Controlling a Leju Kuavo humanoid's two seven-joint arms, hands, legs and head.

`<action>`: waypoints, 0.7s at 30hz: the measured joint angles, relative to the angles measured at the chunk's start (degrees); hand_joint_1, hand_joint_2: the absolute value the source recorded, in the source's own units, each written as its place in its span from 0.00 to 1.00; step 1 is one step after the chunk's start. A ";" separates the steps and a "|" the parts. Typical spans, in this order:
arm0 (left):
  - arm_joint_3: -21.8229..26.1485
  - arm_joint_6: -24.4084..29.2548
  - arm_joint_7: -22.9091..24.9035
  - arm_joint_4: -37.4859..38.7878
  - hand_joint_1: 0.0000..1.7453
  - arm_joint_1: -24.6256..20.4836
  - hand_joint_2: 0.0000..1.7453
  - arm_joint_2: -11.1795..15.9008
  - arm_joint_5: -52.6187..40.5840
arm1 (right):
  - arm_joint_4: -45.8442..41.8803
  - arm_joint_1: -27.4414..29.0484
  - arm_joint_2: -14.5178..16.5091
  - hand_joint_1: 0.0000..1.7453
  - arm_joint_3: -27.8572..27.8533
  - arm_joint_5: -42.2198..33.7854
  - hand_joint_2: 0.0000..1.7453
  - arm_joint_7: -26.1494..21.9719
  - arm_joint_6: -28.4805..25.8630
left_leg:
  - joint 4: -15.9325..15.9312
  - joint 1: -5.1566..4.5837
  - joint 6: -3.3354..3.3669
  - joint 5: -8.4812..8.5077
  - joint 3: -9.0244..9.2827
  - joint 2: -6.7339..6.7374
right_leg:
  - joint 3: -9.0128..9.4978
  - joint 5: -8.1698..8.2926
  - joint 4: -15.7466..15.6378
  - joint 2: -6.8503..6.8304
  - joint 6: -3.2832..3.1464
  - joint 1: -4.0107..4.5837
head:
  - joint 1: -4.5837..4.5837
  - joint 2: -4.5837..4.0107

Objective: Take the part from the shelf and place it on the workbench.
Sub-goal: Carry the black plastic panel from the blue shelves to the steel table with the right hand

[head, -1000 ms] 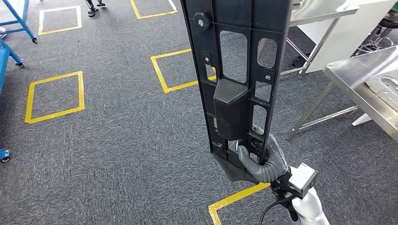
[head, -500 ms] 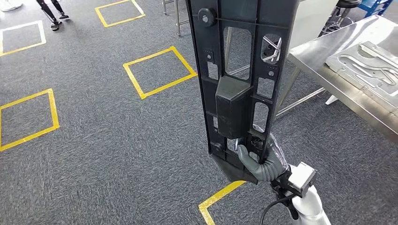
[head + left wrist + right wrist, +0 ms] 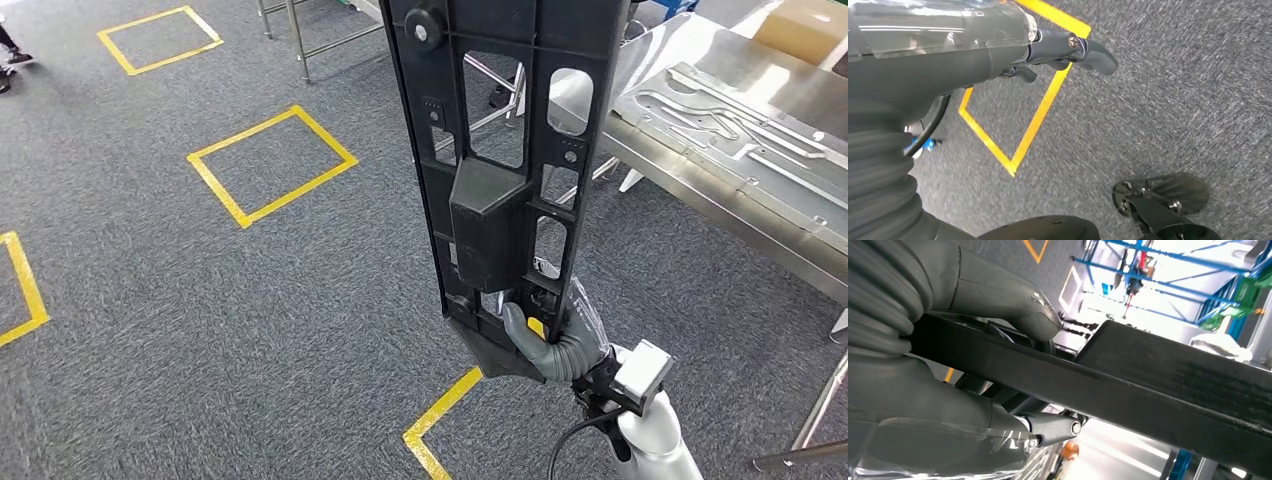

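A long black plastic part with several cut-outs and a raised box in its middle stands upright in front of me. My right hand grips its lower end, thumb over the front. In the right wrist view the part crosses the picture as a dark bar, held between the thumb and the fingers of my right hand. My left hand hangs over the carpet and holds nothing, its fingers loosely curled. The steel workbench stands at the right, beyond the part.
A flat metal plate with cut-outs lies on the workbench, with a cardboard box behind it. Yellow tape squares mark the grey carpet. Steel frame legs stand at the back. A bench leg reaches the floor at the right.
The whole scene has shifted left, so the camera has turned right. The workbench now shows larger and nearer. My right hand keeps its grip on the upright part.
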 joint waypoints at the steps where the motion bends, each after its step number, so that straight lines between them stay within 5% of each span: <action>1: 0.00 0.01 0.14 0.00 0.00 0.02 1.00 0.04 -0.01 | 0.01 0.02 0.00 1.00 0.04 0.00 1.00 0.03 -0.01 | 0.01 -0.02 -0.02 -0.09 0.06 0.69 | 0.06 0.65 0.02 -0.14 0.11 -0.07 | 0.00 0.00; 3: 0.00 0.00 0.54 0.00 0.00 0.03 1.00 0.10 -0.01 | 0.01 0.01 0.00 1.00 0.09 0.00 1.00 0.07 -0.06 | 0.07 -0.06 -0.24 -0.38 0.36 1.88 | 3.48 4.24 -6.26 -1.30 0.07 -0.09 | 0.00 0.00; 4: 0.00 -0.02 0.71 0.00 0.00 0.04 1.00 0.14 -0.01 | 0.01 -0.02 0.00 1.00 0.10 -0.02 1.00 0.05 -0.09 | 0.16 -0.24 -0.47 -0.61 0.56 2.37 | 5.75 5.68 -10.47 -2.96 -0.18 0.15 | 0.00 0.00; 7: 0.00 -0.08 0.90 0.00 0.00 0.15 1.00 0.32 0.01 | -0.03 -0.06 0.00 1.00 0.16 -0.14 1.00 -0.09 -0.21 | 0.36 -0.81 -1.27 -1.25 0.98 3.82 | 8.49 6.73 -16.21 -5.32 -1.48 0.87 | -0.01 0.00; 9: 0.00 -0.09 0.90 -0.01 0.00 0.16 1.00 0.50 0.01 | -0.05 0.05 0.00 1.00 0.18 -0.24 1.00 -0.15 -0.28 | 0.49 -0.84 -1.84 -1.73 1.23 4.55 | 8.35 6.78 -16.25 -3.82 -2.08 0.68 | 0.00 0.00; 11: -0.01 -0.30 0.80 -0.02 0.00 0.09 1.00 0.58 0.04 | -0.11 0.11 0.01 1.00 0.18 -0.29 1.00 -0.18 -0.32 | 2.94 -0.64 -2.49 -3.58 0.43 2.78 | 8.45 6.90 -16.45 -2.47 -2.67 0.30 | 0.00 0.00; 13: -0.01 -0.55 0.65 -0.02 0.00 -0.21 1.00 0.52 0.12 | -0.16 0.11 0.07 1.00 0.21 -0.32 1.00 -0.21 -0.35 | 9.74 -0.40 -2.90 -7.12 -2.61 0.39 | 8.51 6.95 -16.49 -1.20 -3.13 0.19 | -0.01 0.00; 15: 0.00 -0.64 0.58 -0.02 0.00 -0.60 1.00 0.40 0.16 | -0.15 0.22 0.11 1.00 0.27 -0.33 1.00 -0.23 -0.36 | 16.43 -0.33 -3.05 -9.29 -5.77 -0.16 | 8.55 6.94 -16.43 0.20 -3.26 0.21 | -0.01 0.00; 17: 0.00 -0.70 0.60 -0.02 0.00 -0.72 1.00 0.32 0.10 | -0.15 0.34 0.11 1.00 0.31 -0.33 1.00 -0.23 -0.36 | 15.78 -0.16 -3.03 -7.13 -5.69 -0.46 | 8.68 6.89 -16.29 1.92 -3.22 0.20 | -0.01 0.00; 19: 0.00 -0.69 0.63 -0.01 0.00 -0.51 1.00 0.30 0.01 | -0.16 0.35 0.14 1.00 0.32 -0.33 1.00 -0.23 -0.39 | 8.80 0.28 -2.91 -2.80 -2.91 -2.22 | 8.72 6.78 -16.02 3.62 -2.94 0.18 | -0.01 0.00; 21: -0.01 -0.63 0.58 0.01 0.00 -0.31 1.00 0.18 -0.01 | -0.18 0.20 0.19 1.00 0.32 -0.33 1.00 -0.17 -0.43 | 3.34 0.62 -2.64 -1.09 -0.85 -4.44 | 8.29 6.85 -15.67 5.03 -2.29 0.20 | -0.01 0.00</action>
